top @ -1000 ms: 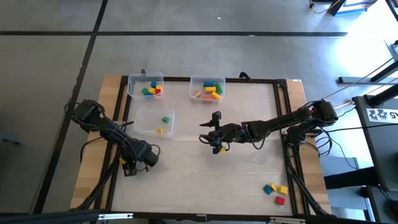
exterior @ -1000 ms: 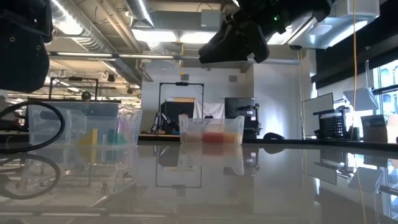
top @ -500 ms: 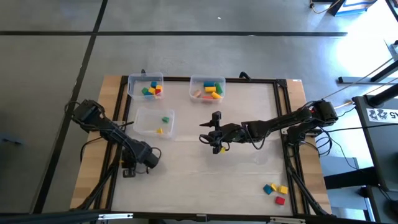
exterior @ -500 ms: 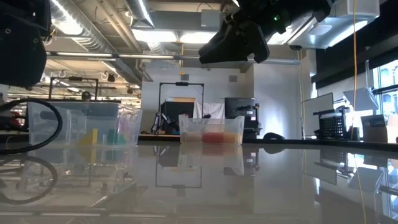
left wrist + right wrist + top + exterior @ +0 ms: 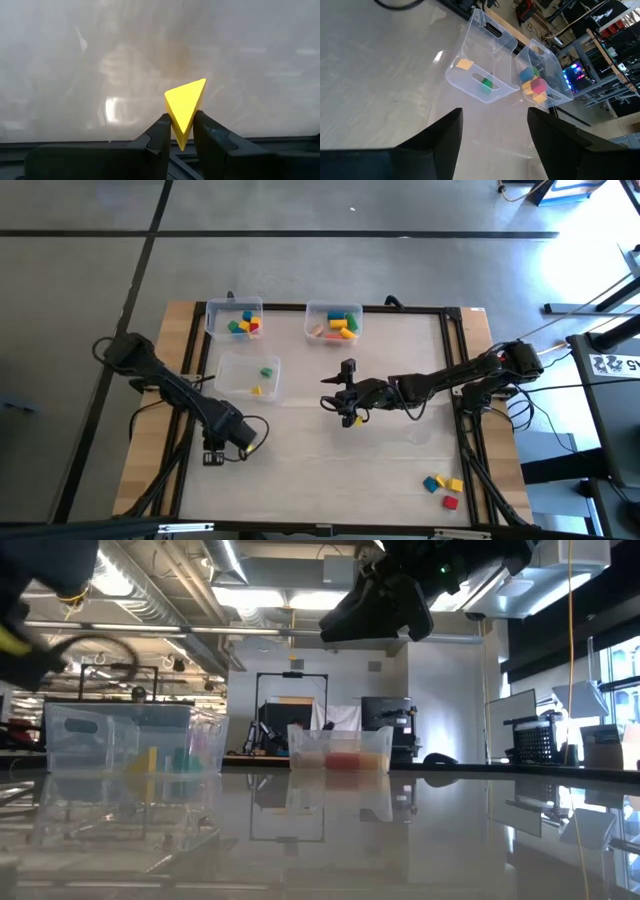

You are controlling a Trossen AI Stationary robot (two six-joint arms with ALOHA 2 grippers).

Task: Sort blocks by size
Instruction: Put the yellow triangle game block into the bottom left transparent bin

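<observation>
While my left gripper (image 5: 181, 131) sits near the table's (image 5: 400, 470) front left edge, its two fingers are pinched on a yellow block (image 5: 185, 109), a wedge-shaped piece standing corner-up between the pads. From above I see that gripper (image 5: 218, 452) just inside the white mat's left edge. My right gripper (image 5: 492, 131) hangs over the middle of the table with its fingers spread and nothing between them; in the high view it is near the centre (image 5: 345, 408). Ahead of it lies a clear bin (image 5: 482, 77) holding a yellow and a green block, and beside that a second bin (image 5: 542, 75) with several coloured blocks. A third bin (image 5: 333, 322) at the back holds more. Four loose blocks (image 5: 442, 486), one blue, two yellow and one red, sit near the front right corner.
</observation>
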